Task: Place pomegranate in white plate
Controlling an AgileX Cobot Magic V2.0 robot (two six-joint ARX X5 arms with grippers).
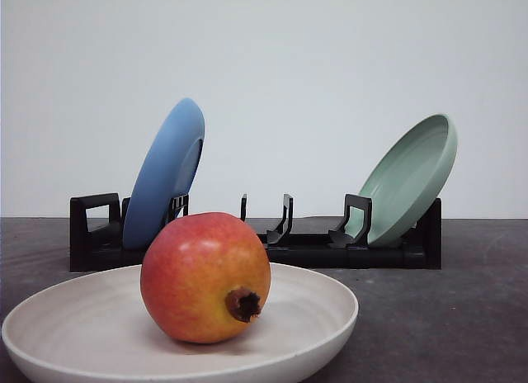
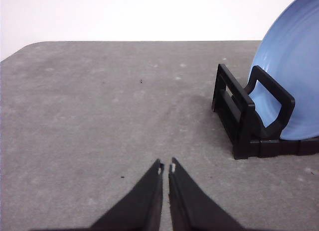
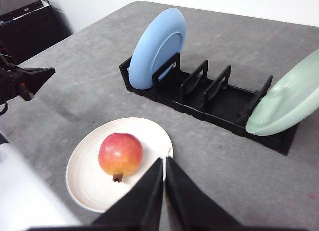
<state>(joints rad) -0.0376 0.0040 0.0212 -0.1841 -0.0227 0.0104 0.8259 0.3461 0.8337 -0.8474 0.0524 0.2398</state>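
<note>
Pomegranate: lay in white plate, crown toward right gripper, the nearer; both grippers' jaws together, empty.

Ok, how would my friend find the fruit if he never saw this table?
Start at the black rack across the grey table, holding a blue plate and a green plate on edge. In front of it the white plate lies flat. The pomegranate sits on it: the one round, red-and-yellow thing.
</note>
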